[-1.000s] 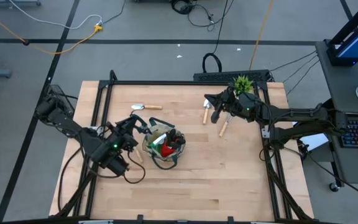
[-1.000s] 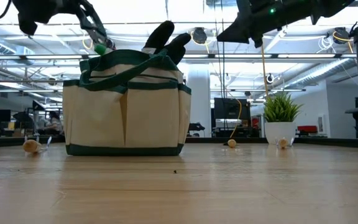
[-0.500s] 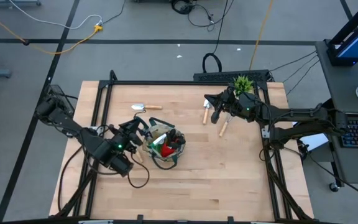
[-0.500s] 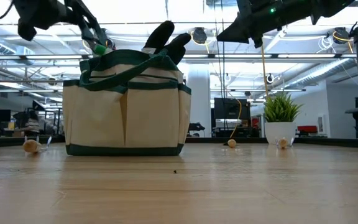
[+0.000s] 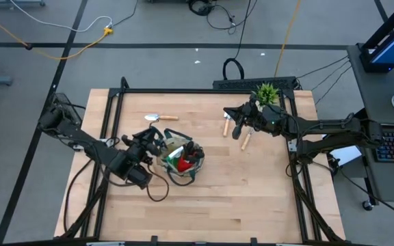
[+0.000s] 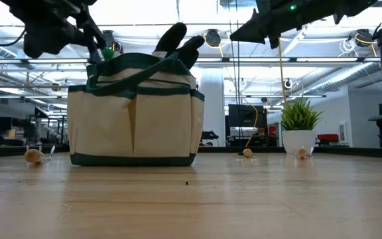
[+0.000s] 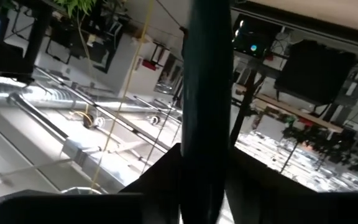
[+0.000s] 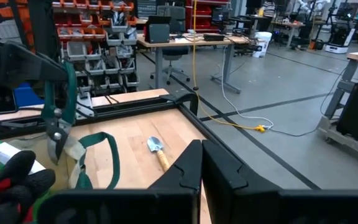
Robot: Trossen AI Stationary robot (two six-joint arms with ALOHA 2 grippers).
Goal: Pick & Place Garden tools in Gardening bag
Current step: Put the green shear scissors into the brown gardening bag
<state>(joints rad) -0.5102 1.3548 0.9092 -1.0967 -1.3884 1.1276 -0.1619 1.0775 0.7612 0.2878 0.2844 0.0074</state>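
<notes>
The tan gardening bag (image 5: 183, 172) with green trim stands left of the table's middle, also in the low view (image 6: 134, 119). A red-and-black glove (image 5: 182, 162) sticks out of its top. My left gripper (image 5: 152, 140) is just left of the bag's rim, holding dark-green-handled pruning shears (image 8: 66, 99). My right gripper (image 5: 237, 126) hangs shut and empty above two wooden-handled trowels (image 5: 226, 126) (image 5: 245, 140) at the far right. A third trowel (image 5: 159, 117) lies beyond the bag. My left gripper pinches the shears' handles (image 7: 207, 124) between its two fingers, and the handles run out past the fingertips. The shears are lifted clear, blades (image 8: 56, 142) pointing down at the bag's left rim. Whether the blades touch the bag I cannot tell.
A small potted plant (image 5: 267, 91) stands at the far right corner, just behind my right arm. A wooden handle end (image 6: 34, 156) lies on the table left of the bag. Bare wood lies along the table's near side.
My left arm has swung toward the table's right edge, bringing its wrist closer to the bag. The gripper has sunk a little at the bag's left rim and still holds the shears.
</notes>
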